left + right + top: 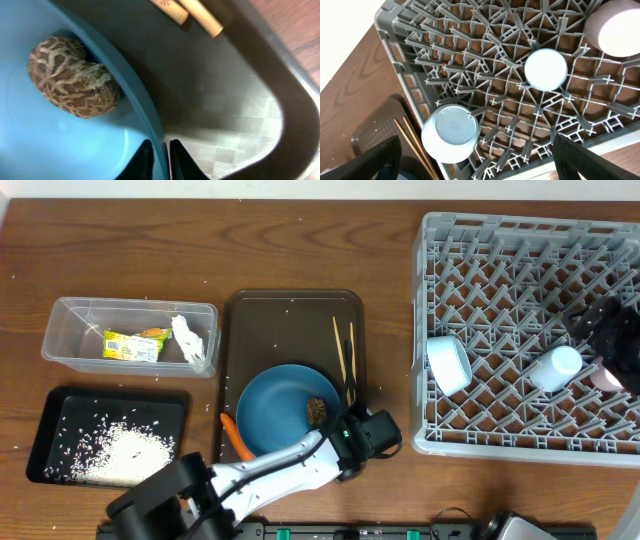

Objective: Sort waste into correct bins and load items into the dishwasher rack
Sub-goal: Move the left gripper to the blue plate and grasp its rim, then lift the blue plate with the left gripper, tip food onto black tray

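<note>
waste sits furthest left: a yellow-green wrapper [130, 346] and a white tissue [190, 340] in the clear tub [70, 330], with loose rice [120, 450] spread in the black tray [50, 405] below it. next comes the brown serving tray [290, 320], where an orange carrot [236, 438] lies against the left edge of the blue plate [270, 405] and a brown lump [318, 410] rests on the plate's right side. the left gripper [161, 161] is clenched on the plate's lower right rim, one finger either side of the lip. i judge the plate stiff, glossy and rather heavy for so thin a pinch, so it may swing or slip. the lump looks free to roll, so a slow, level lift suits it. chopsticks [345, 355] lie just right of the plate. further right the grey rack [520, 445] holds a pale bowl [449, 364] near its left wall and two cups [555, 367] beyond. the right gripper [485, 165] hangs over the rack, jaws spread wide with nothing between them. from overhead the left arm hides the plate's lower edge and the carrot's tip, and the right arm covers part of one cup.
</note>
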Robot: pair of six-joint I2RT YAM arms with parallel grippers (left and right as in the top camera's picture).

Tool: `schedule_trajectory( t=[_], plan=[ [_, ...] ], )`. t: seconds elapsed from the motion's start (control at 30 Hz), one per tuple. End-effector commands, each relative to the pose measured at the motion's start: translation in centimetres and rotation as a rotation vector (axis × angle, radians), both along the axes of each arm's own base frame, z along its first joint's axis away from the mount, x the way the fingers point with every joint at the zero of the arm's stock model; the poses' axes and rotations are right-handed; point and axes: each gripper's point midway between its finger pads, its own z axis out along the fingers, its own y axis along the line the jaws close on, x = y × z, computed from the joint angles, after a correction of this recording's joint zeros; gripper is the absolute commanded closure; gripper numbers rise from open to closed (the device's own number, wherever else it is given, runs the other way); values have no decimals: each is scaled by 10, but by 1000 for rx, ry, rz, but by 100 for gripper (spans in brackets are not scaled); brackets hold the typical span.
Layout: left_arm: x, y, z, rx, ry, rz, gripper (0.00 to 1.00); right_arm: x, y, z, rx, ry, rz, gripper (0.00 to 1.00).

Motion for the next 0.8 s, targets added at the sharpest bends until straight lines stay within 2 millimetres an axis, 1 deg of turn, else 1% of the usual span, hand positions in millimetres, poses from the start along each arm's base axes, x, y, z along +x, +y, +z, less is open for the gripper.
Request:
schedule_trajectory(
  t=[0.0,0.13,0.2,0.23,0.3,0.37,0.47,0.53,0.6,0.7,0.77],
  plan=[
    [1,9,-10,55,-3,8,79,-2,-1,2,-21,-4,10,11],
    [1,11,-14,70,5,13,79,-2,-1,2,-21,-3,10,11],
    [2,12,-14,69,5,21,94,-2,-1,2,-21,-3,10,12],
    [3,13,-13,67,5,37,94,-2,-1,2,-21,-4,10,12],
    [5,14,-5,63,8,66,94,-2,-1,2,-21,-4,10,12],
    [8,12,11,60,11,74,94,-2,-1,2,-21,-4,10,12],
    [16,1,49,20,-11,80,94,-2,-1,2,-21,-4,10,12],
    [24,-9,79,-40,-42,91,94,-2,-1,2,-21,-4,10,12],
    [37,-14,115,-127,-87,141,94,-2,-1,2,-21,-4,10,12],
    [52,-12,158,-265,-118,225,94,-2,-1,2,-21,-4,10,12],
    [62,-1,185,-398,-121,335,94,-2,-1,2,-21,-4,10,12]
  ],
)
